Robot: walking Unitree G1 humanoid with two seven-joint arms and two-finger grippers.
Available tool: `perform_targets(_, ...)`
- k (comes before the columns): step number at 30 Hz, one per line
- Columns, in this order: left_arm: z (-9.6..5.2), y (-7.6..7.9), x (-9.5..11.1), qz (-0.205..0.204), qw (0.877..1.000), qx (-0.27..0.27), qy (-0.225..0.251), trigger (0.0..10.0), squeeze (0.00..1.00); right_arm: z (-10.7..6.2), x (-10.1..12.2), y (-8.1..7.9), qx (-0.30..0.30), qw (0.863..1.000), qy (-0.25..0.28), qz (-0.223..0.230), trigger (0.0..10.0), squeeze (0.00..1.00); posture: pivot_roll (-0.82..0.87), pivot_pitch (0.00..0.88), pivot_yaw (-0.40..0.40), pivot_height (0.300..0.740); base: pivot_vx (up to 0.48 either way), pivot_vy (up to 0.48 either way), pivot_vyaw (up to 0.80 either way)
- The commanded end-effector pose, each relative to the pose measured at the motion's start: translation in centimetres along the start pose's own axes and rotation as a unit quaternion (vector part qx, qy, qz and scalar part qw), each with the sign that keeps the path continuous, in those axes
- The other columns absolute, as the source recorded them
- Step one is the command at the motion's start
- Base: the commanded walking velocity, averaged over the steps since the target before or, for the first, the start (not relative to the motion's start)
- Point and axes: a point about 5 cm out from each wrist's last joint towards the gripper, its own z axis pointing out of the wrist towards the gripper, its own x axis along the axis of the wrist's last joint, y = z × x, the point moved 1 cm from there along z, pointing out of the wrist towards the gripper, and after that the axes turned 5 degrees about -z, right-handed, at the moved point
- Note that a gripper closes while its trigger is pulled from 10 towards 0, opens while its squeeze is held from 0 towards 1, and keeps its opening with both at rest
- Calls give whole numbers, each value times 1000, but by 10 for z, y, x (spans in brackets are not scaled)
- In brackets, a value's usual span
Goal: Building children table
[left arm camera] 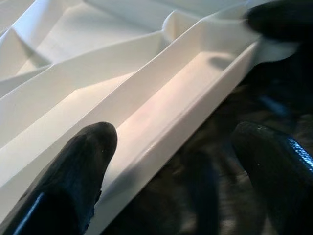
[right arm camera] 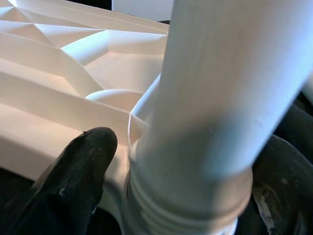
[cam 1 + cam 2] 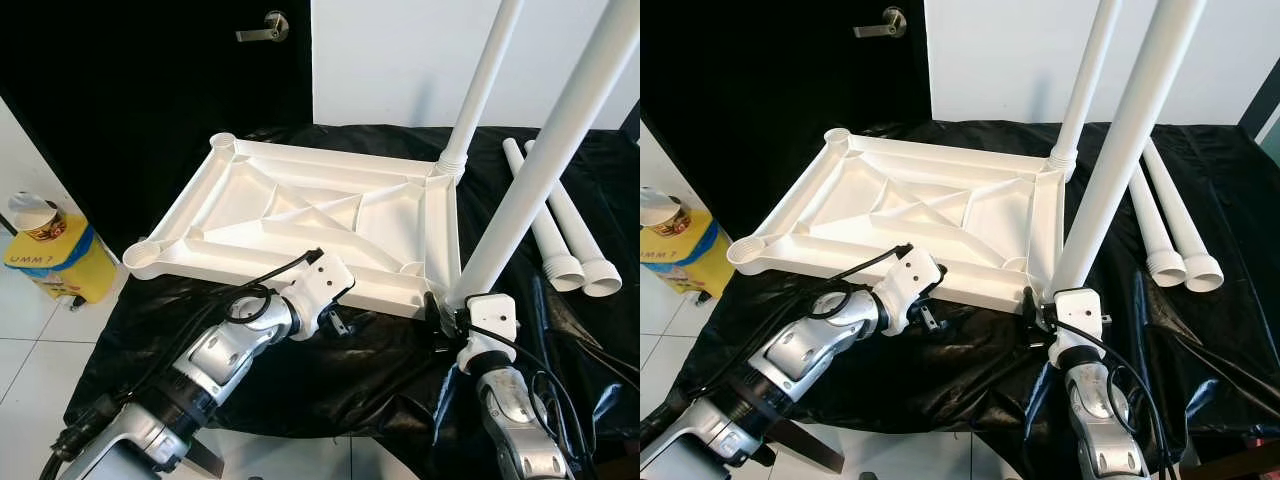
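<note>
Black door (image 3: 150,110) with lever handle (image 3: 265,28), white wall (image 3: 400,60), white tiled floor (image 3: 30,330)

Bright, even light is falling on the white tabletop (image 3: 320,220), which is glaring softly against the black sheet (image 3: 350,370). Both wrist views are showing blurred, out-of-focus fingers (image 1: 73,171) up close, and the sheet beyond them is smearing.

Tabletop (image 3: 300,215) upside down on sheet (image 3: 330,385); two legs (image 3: 480,95) upright at right corners; two loose legs (image 3: 560,235) far right.
</note>
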Motion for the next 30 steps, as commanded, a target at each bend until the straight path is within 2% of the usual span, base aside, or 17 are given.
perform_targets(1, 0, -13, 1, 10, 998, 61, 3, 10000, 0, -2, 0, 0, 5, 1000, 5, 2, 10000, 0, -69, 14, 11, 740, 0, 0, 0)
perform_targets(7, 5, -28, 4, 24, 997, 76, -1, 10000, 0, -8, -1, 2, 6, 1000, 4, -1, 10000, 0, -90, 30, 32, 740, 0, 0, 0)
perform_targets(13, 7, -38, 4, 32, 997, 65, -8, 10000, 0, -18, -2, 2, 12, 1000, 8, 0, 10000, 0, -107, 41, 50, 740, 0, 0, 0)
perform_targets(19, 7, -41, 3, 26, 998, 49, -12, 10000, 0, -27, -3, 4, 15, 1000, 8, -4, 10000, 0, -112, 46, 58, 740, 0, 0, 0)
perform_targets(24, 5, -38, -3, 19, 999, -5, -26, 10000, 0, -33, -6, 7, 4, 1000, 3, -6, 10000, 0, -120, 52, 76, 740, 0, 0, 0)
perform_targets(30, 2, -39, -1, 21, 999, -34, -12, 10000, 0, -35, -7, 7, 2, 1000, 0, -7, 10000, 0, -122, 55, 82, 740, 0, 0, 0)
